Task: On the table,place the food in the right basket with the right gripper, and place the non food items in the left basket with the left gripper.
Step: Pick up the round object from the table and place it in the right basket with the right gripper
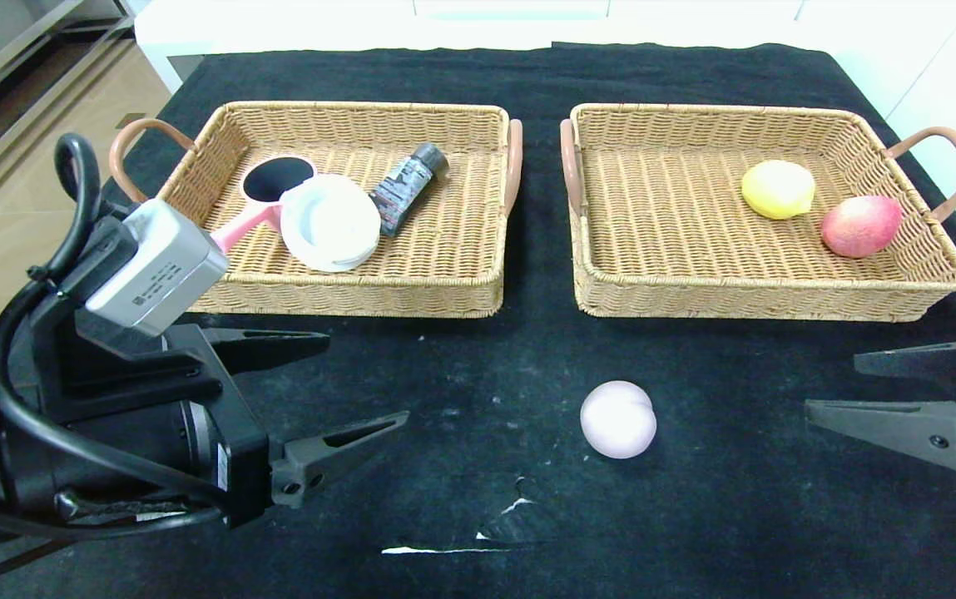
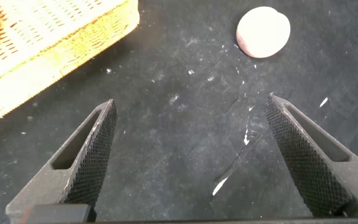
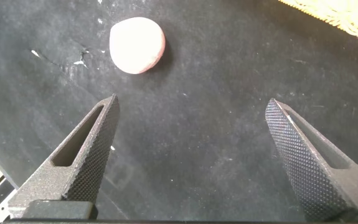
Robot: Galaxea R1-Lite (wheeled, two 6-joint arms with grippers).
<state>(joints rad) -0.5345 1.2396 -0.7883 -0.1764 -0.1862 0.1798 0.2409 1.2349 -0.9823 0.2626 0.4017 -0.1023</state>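
**Mauve ball the last piece left on the cloth**

Pale mauve-grey, the ball [image 1: 618, 419] sat alone on the black-draped table [image 1: 694, 516], in front of the gap between the two baskets and a little nearer the right basket [image 1: 765, 304]. In front of the ball and well to its left, small white tears [image 1: 444, 548] showed in the cloth. Farther from the ball, the right basket already held the yellow lemon [image 1: 777, 189] and the red-pink peach [image 1: 861, 225], lying close together near its right-hand end. The left basket [image 1: 344, 298] held the pink pan [image 1: 265, 193], the white lid-like dish [image 1: 329, 222] lying against it, and the black squeeze tube [image 1: 408, 188] just beside the dish.

The right gripper [image 1: 829, 383] waited to the right of the ball, well apart from it, fingers spread wide and holding nothing. The left gripper [image 1: 365, 381] stood to the ball's left, likewise spread and empty, apparently finished.

Judged from this, the ball was the remaining step. It looked round and likely to roll, so the right gripper would do well to centre over it, straddle its widest part, and close gently before lifting it over the wicker rim.
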